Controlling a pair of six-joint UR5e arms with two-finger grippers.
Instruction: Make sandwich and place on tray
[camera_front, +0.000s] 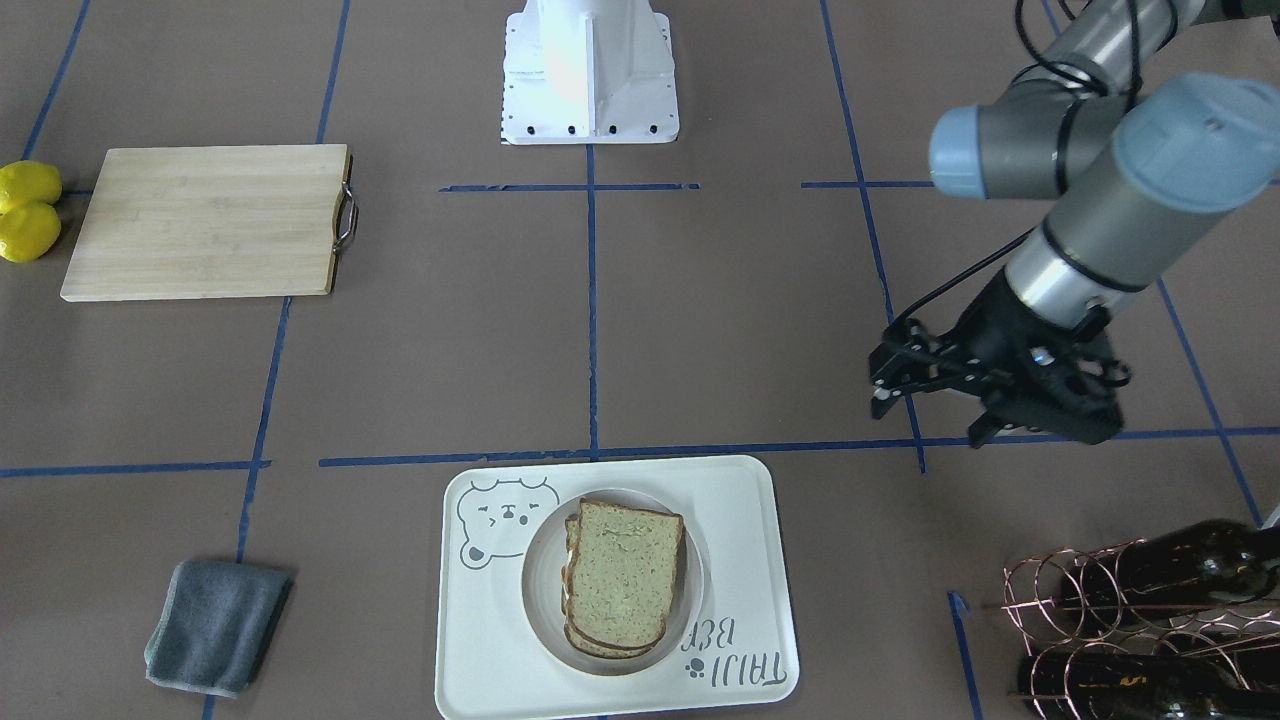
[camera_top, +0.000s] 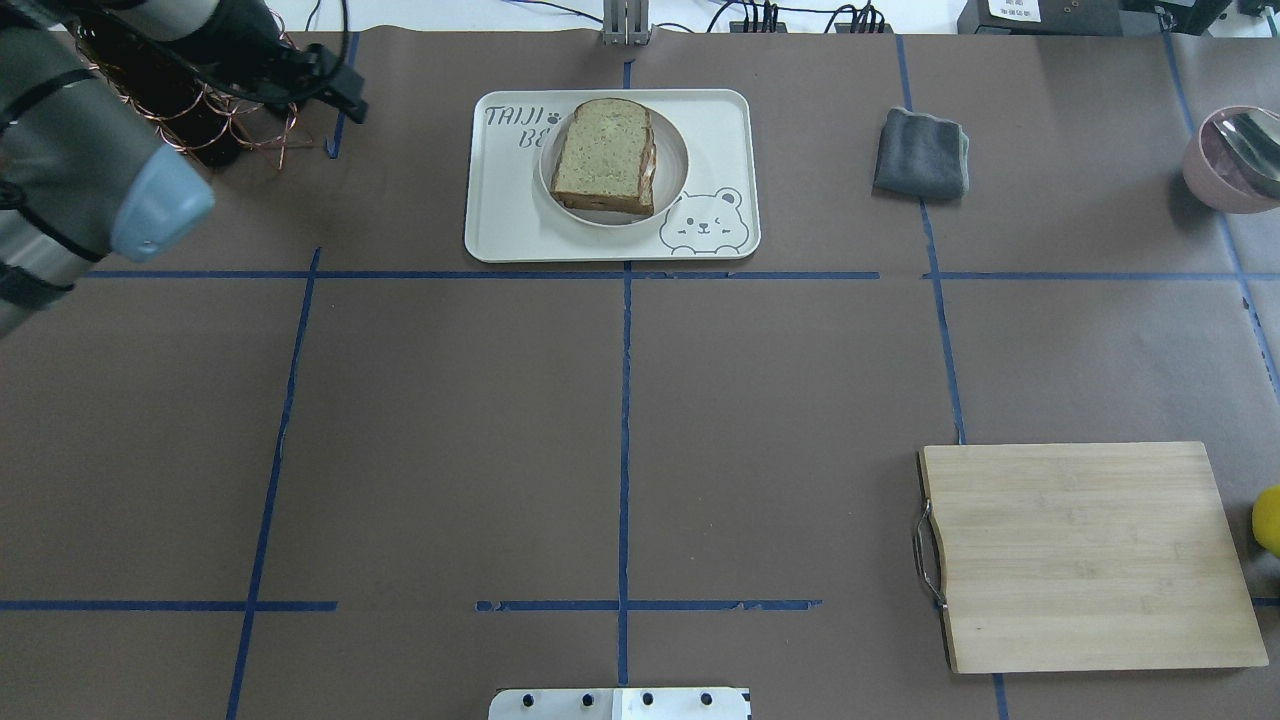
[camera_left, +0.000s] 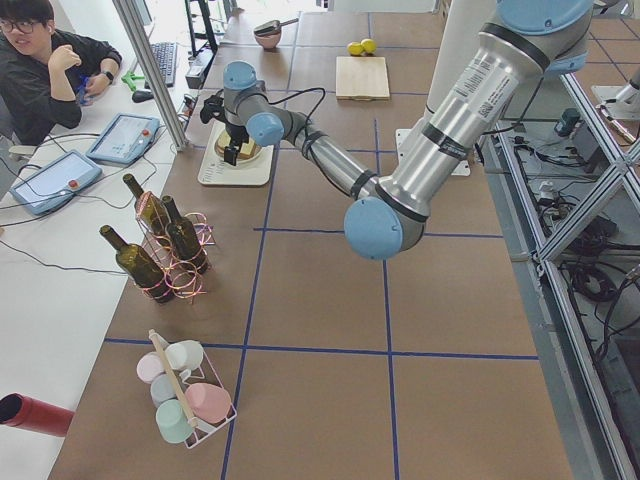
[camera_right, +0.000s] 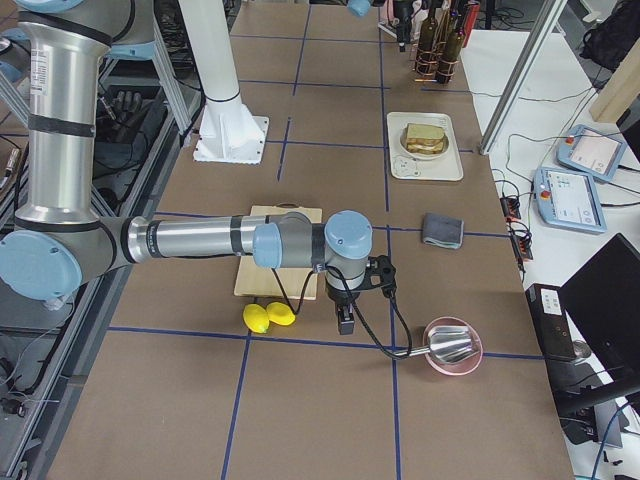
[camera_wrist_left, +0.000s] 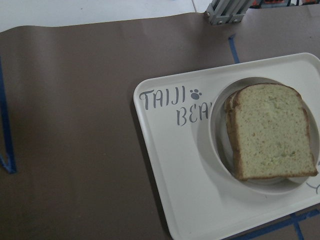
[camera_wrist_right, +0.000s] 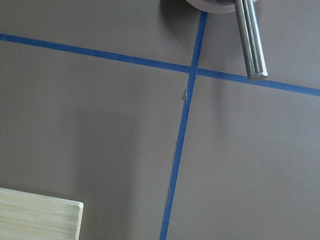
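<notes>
One sandwich (camera_front: 622, 575) on one plate (camera_front: 540, 560) on one tray (camera_front: 740, 500); left fingers (camera_front: 882, 392) apart, empty; right fingers (camera_right: 346, 320) apart, empty.

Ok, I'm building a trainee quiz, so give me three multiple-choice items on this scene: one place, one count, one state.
1. The sandwich lies on: A the cutting board; B a round plate on the tray; C the grey cloth.
2. Lemons beside the board: A one; B two; C four.
3. The left tool is: A open, empty; B shut on the sandwich; C shut on a bottle.
Key: 1 B, it rests on the plate inside the tray; 2 B, two lemons show; 3 A, its jaws stand apart around nothing.
</notes>
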